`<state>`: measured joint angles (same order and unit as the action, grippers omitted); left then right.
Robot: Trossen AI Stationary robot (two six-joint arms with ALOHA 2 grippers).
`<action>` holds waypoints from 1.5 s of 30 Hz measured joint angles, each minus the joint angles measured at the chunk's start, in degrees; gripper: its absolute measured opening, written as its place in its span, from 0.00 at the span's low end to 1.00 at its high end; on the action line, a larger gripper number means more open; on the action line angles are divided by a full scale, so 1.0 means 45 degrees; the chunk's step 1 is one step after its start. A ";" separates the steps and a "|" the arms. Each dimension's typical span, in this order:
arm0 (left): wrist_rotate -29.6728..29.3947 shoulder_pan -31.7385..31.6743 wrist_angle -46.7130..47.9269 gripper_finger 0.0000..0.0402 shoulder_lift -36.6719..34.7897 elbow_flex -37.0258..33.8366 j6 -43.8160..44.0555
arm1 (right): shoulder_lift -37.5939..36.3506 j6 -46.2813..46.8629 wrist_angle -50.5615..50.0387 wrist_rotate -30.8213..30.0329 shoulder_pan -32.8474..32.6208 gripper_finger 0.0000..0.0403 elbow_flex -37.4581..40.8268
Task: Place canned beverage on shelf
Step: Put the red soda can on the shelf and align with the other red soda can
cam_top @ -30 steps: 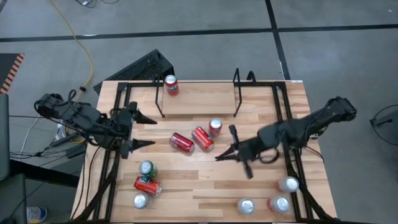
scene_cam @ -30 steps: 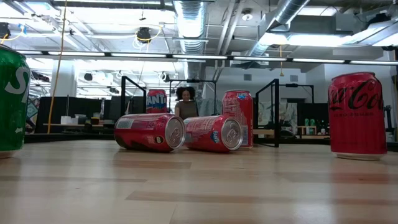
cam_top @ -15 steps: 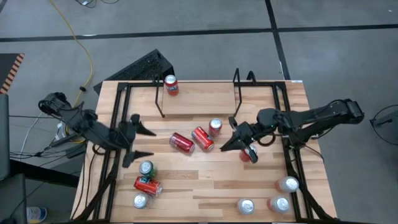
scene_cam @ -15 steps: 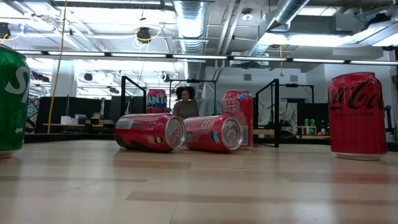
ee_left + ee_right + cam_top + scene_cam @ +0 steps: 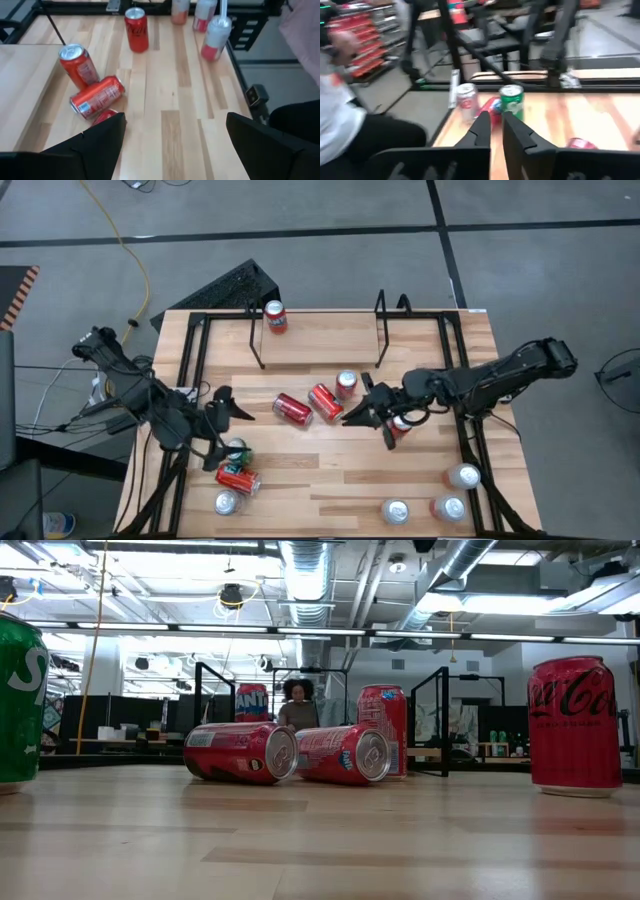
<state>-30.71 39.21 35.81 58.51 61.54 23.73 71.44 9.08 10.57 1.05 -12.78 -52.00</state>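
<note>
From above, I see my left gripper (image 5: pixel 232 428) at the bench's (image 5: pixel 330 480) left side with its jaws wide apart and holding nothing, just over a green can (image 5: pixel 237 451). My right gripper (image 5: pixel 366 413) sits near the middle of the bench beside a red can (image 5: pixel 400 426); its jaws look nearly together and I see nothing held. The shelf (image 5: pixel 318 330) stands along the far edge with one red can (image 5: pixel 275 316) at its left end. In the low view, two red cans lie on their sides (image 5: pixel 290 753) before an upright one (image 5: pixel 384 730). My left wrist view shows the jaws spread over bare wood. My right wrist view shows the fingers (image 5: pixel 482 131) almost meeting, with nothing between them.
</note>
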 joint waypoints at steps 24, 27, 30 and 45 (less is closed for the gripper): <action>0.0967 -0.0289 0.1707 0.83 0.0488 0.0525 0.1899 | -0.0223 0.2118 -0.4993 -0.4647 -0.0253 0.16 0.0002; 0.0677 -0.0398 0.1849 0.83 0.0527 0.0525 0.1975 | -0.0218 0.1918 -0.5127 -0.5347 -0.0194 0.18 0.0002; 0.0420 -0.0443 0.1852 0.83 0.0551 0.0525 0.1982 | -0.0223 0.1575 -0.5103 -0.5800 0.0023 0.24 0.0002; -0.0351 -0.0440 0.2087 0.83 0.0546 0.0525 0.1888 | 0.0421 0.2356 -0.5319 -0.5961 0.1783 0.68 -0.0008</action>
<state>-32.29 37.23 45.21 60.97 63.90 32.23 73.33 19.68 -13.37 -25.77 -4.75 -52.03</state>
